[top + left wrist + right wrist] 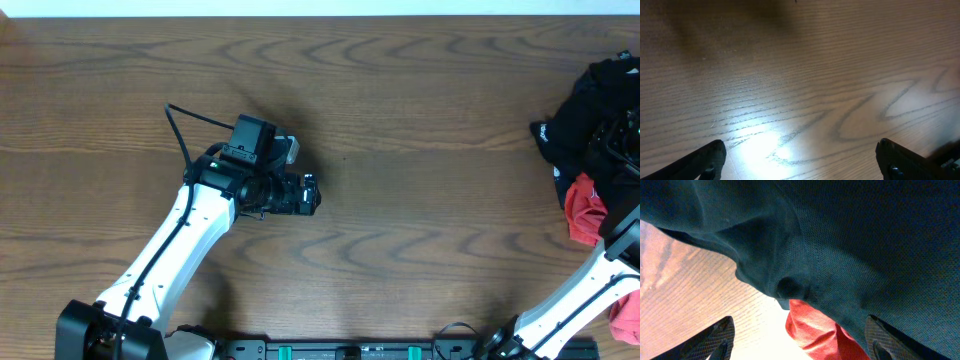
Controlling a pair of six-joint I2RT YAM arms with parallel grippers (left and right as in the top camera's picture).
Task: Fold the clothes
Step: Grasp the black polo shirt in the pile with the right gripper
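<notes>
The clothes lie in a heap at the table's right edge: a black garment [578, 118] with small white marks on top, and a coral-red one [585, 208] under its near side. My right arm [585, 285] reaches up into this heap, where its fingers blend into the black cloth. In the right wrist view the right gripper [802, 339] is open, its jaws wide apart. Dark fabric [840, 235] hangs just in front, and a coral-red fold [815, 332] lies between the fingers, unclamped. My left gripper [310, 195] hovers mid-table, open [802, 160] over bare wood.
Another bit of coral-red cloth [626, 318] shows at the lower right corner beside the right arm. The wooden table [420, 150] stretches between the two arms. The arm bases stand along the front edge.
</notes>
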